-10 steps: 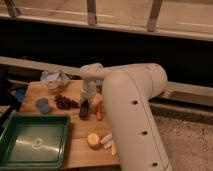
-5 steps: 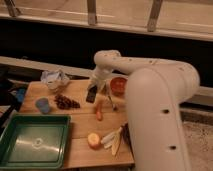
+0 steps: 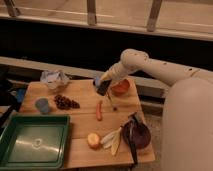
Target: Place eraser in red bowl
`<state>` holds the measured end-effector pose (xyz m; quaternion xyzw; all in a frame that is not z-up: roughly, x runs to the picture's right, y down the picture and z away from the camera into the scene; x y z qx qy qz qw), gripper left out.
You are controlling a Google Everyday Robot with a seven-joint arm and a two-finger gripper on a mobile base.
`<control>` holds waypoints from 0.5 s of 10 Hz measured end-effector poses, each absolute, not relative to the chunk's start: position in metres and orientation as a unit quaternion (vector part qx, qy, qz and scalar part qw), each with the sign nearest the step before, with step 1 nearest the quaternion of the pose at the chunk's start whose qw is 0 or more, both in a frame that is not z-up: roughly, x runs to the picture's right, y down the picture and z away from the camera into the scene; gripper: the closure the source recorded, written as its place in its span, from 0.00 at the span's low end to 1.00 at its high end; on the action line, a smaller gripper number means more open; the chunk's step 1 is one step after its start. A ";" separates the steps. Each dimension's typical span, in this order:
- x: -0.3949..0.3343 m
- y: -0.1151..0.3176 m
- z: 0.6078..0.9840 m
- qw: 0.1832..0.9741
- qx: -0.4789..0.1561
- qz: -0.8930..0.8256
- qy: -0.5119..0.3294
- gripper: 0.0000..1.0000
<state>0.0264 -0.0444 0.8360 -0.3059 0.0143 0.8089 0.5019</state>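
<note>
My gripper (image 3: 104, 84) hangs from the white arm that reaches in from the right. It is shut on the eraser (image 3: 103, 89), a small black block held tilted well above the wooden table. The red bowl (image 3: 120, 88) stands right next to it, on its right side, partly behind the wrist. The eraser is beside the bowl's left rim, not inside it.
An orange-red carrot stick (image 3: 99, 110) lies below the gripper. Dark grapes (image 3: 65, 102), a blue cup (image 3: 42, 105) and a crumpled bag (image 3: 54, 79) are at left. A green tray (image 3: 33, 143) sits front left. An orange piece (image 3: 93, 140), banana peel (image 3: 114, 141) and maroon bag (image 3: 136, 134) lie in front.
The arm has swung back and to the right. The gripper has carried the eraser from the middle of the table up to the red bowl's left rim.
</note>
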 end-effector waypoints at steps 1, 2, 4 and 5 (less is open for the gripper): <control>0.023 -0.044 0.836 0.503 -0.307 0.808 0.014 1.00; 0.024 -0.044 0.836 0.503 -0.307 0.808 0.014 1.00; 0.028 -0.046 0.835 0.503 -0.298 0.811 0.014 1.00; 0.033 -0.053 0.833 0.502 -0.286 0.816 0.011 1.00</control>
